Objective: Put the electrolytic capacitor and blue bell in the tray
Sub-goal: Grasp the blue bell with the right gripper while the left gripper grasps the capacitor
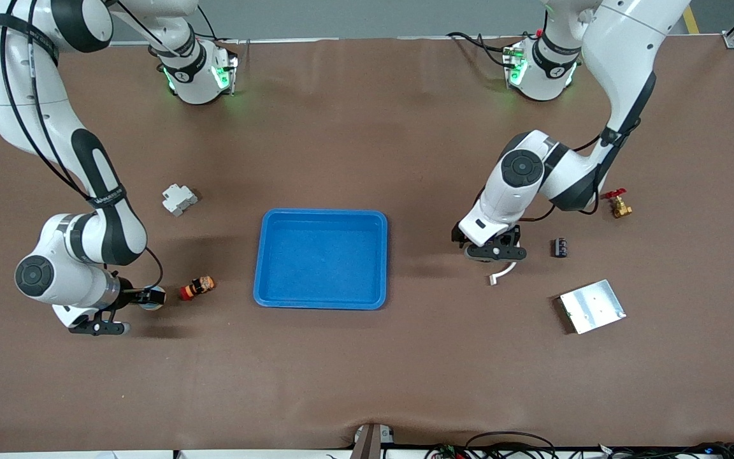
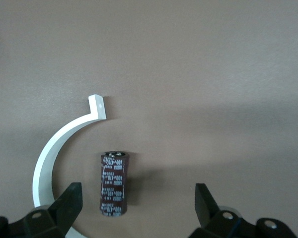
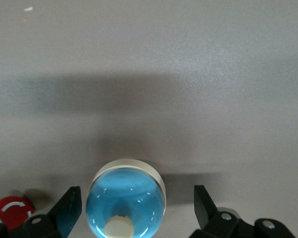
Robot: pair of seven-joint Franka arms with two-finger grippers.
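Both arms hover low, each end effector spread wide to straddle its target: the left end effector [image 2: 136,206] over the lying electrolytic capacitor [image 2: 113,183]; the right end effector [image 3: 136,208] over the blue bell [image 3: 125,201]; the tray [image 1: 265,255] sits between them, unfilled.

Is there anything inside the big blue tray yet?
No, the blue tray shows only its bare floor; the capacitor lies on the table between the open left gripper's fingers.
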